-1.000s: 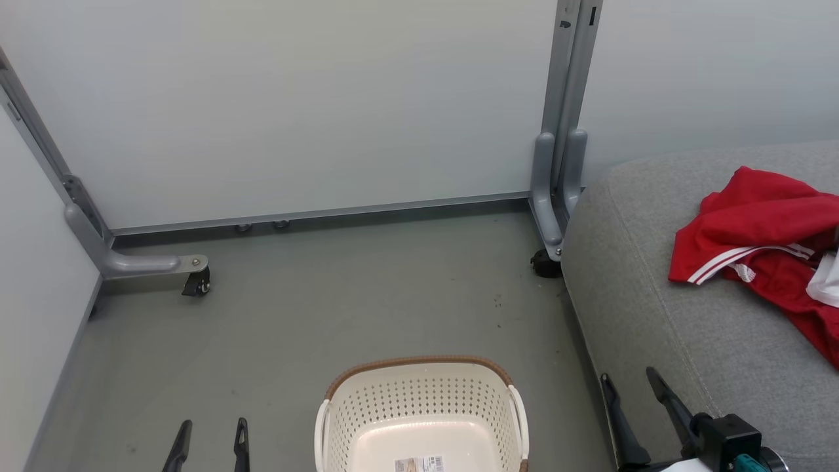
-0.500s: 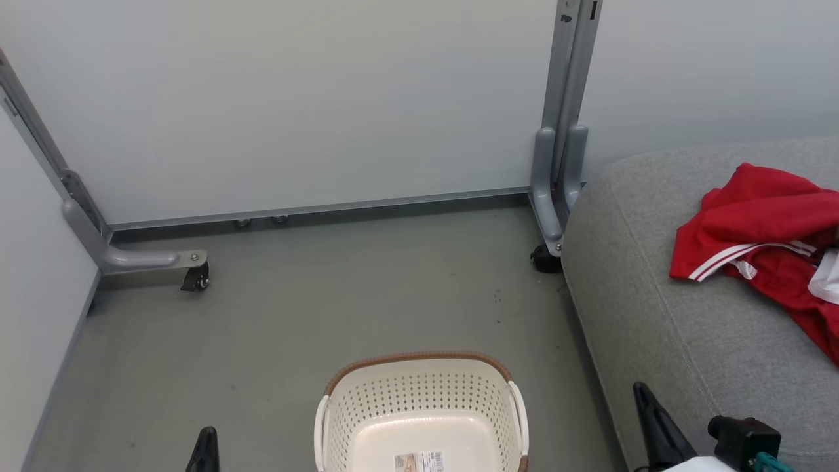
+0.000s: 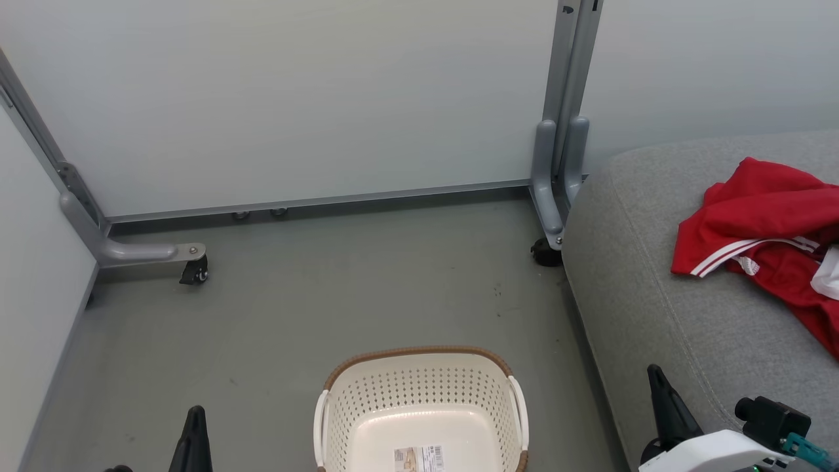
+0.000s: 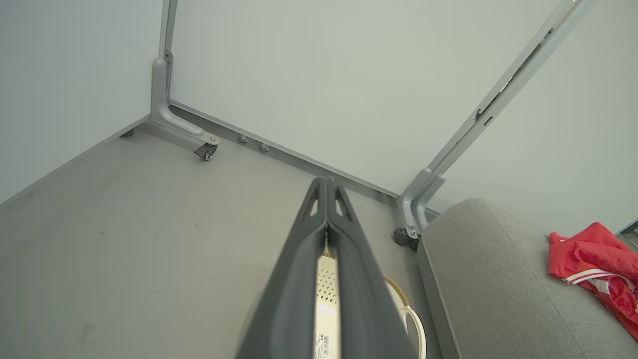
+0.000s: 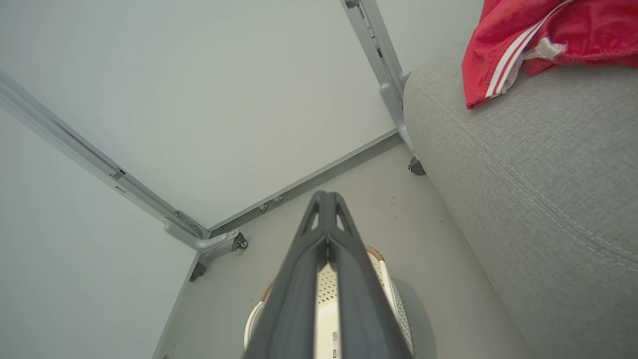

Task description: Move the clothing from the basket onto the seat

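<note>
The red clothing [image 3: 773, 223] with white stripes lies heaped on the grey seat [image 3: 662, 301] at the right; it also appears as red clothing [image 4: 595, 259] and red clothing [image 5: 543, 35] on the seat [image 5: 538, 179]. The cream basket [image 3: 419, 400] stands on the floor at bottom centre, holding nothing but a label. My left gripper [image 3: 195, 419] sits shut and empty at the lower left of the basket. My right gripper [image 3: 657, 383] is shut and empty by the seat's front edge. Both wrist views show fingers pressed together: left gripper [image 4: 327, 187], right gripper [image 5: 327, 199].
Pale partition panels stand behind on grey metal frames with castor feet, one foot [image 3: 190, 262] at left and one post [image 3: 557, 170] against the seat's corner. Grey floor [image 3: 328, 295] stretches between the panels and the basket.
Both grippers have shut; each pair of spread fingers has closed into one tip. The head camera has tilted slightly, shifting the picture.
</note>
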